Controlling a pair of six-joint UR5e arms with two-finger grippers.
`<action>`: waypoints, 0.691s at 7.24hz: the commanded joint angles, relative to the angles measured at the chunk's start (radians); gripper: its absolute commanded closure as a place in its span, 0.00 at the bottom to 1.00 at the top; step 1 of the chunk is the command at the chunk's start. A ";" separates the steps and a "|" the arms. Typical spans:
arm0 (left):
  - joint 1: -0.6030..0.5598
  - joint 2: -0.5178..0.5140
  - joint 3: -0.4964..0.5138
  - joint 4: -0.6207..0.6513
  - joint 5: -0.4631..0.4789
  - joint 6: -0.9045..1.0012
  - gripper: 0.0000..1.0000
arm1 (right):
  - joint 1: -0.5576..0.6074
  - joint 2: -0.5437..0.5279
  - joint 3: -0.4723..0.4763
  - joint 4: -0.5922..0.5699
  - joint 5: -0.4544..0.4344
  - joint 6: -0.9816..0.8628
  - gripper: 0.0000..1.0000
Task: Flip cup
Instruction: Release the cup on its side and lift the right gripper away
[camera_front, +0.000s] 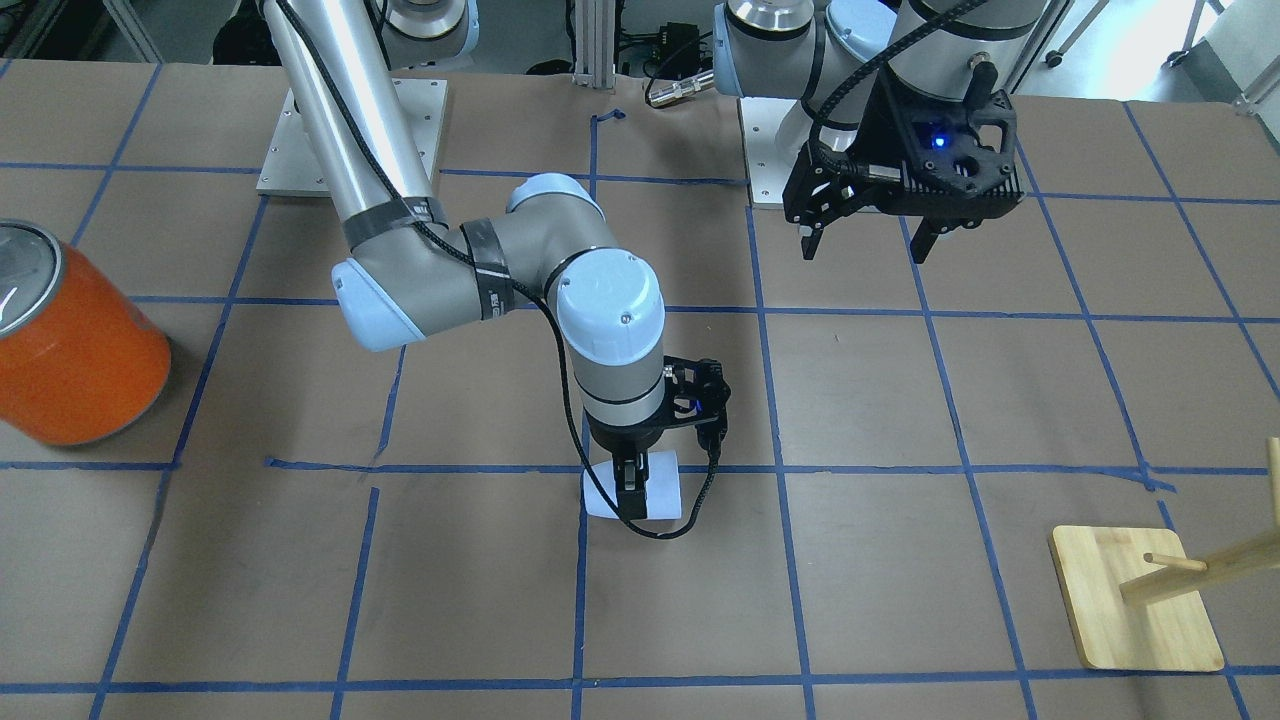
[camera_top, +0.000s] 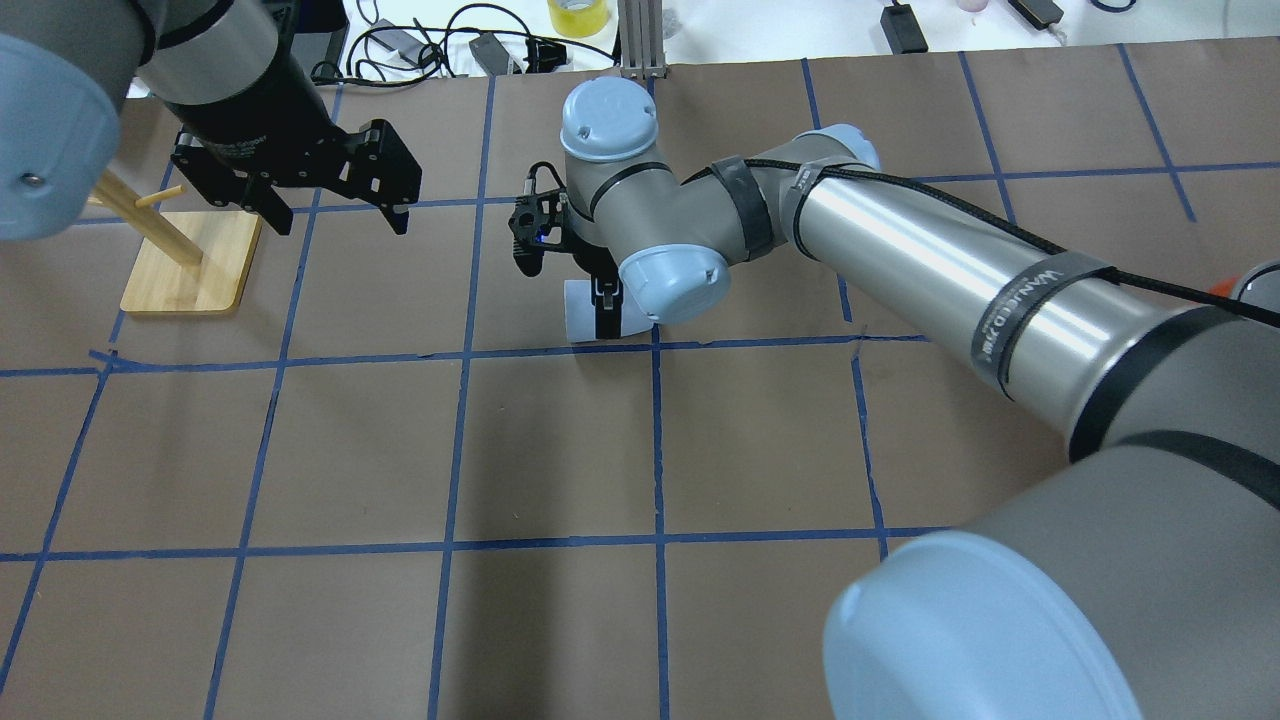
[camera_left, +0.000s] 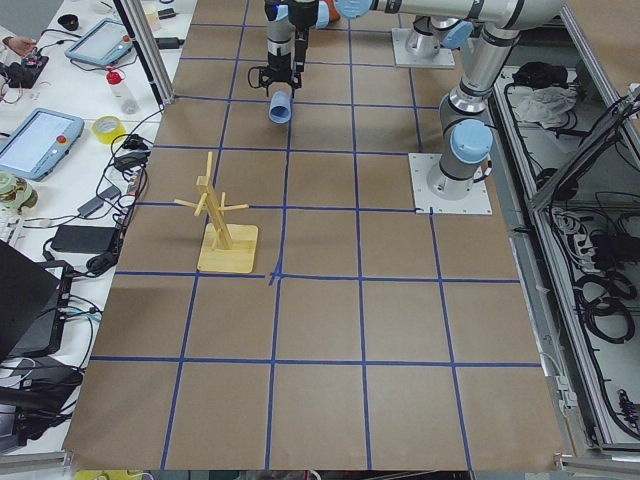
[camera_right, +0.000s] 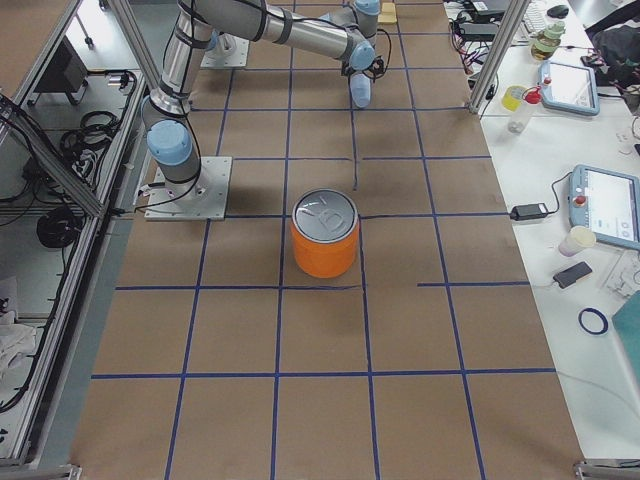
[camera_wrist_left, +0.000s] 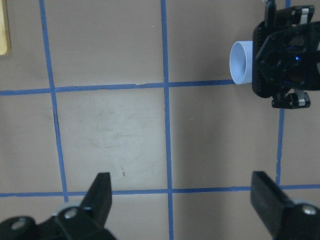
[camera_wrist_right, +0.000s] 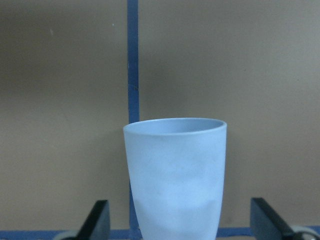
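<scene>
Across the table from the robot, in the front-facing view, you see the cup (camera_front: 663, 485) lying on its side on the brown tabletop (camera_front: 900, 560), just beside a blue tape line. The right gripper (camera_front: 630, 492) reaches straight down over it, with one finger in front of the cup's wall. The left gripper (camera_front: 865, 245) hangs above the tabletop well apart from the cup, its fingers spread. An orange can (camera_front: 75, 350) with a silver lid stands at the view's left edge, and a wooden peg rack (camera_front: 1130, 600) at the lower right.

From overhead, the cup (camera_top: 580, 315) lies under the right gripper (camera_top: 603, 310), partly hidden by the wrist. The left gripper (camera_top: 338, 222) hovers high above the tabletop, fingers apart.

Along the table from the robot's left end, you find the cup (camera_left: 281, 110) far off below the far arm, with its darker inside turned toward the camera. The rack (camera_left: 222, 220) stands nearer.

At the opposite end, the can (camera_right: 325, 240) stands upright in the middle of the tabletop, and the cup (camera_right: 360, 92) lies well beyond it.

Looking down from the left wrist, its fingers (camera_wrist_left: 100, 195) stand wide apart over bare tabletop. The cup (camera_wrist_left: 241, 62) shows at the upper right, mouth toward the view's left.

On the right wrist camera, the cup (camera_wrist_right: 175, 180) lies between the fingers (camera_wrist_right: 100, 220), which stand apart with a gap on each side.
</scene>
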 joint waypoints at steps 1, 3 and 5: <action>0.022 0.014 0.001 -0.015 -0.047 0.000 0.00 | -0.032 -0.126 0.001 0.079 -0.002 0.054 0.00; 0.034 0.020 -0.002 -0.018 -0.080 0.018 0.00 | -0.084 -0.258 0.001 0.205 -0.002 0.118 0.00; 0.077 -0.012 -0.021 -0.004 -0.220 0.032 0.00 | -0.180 -0.362 0.001 0.342 -0.002 0.161 0.00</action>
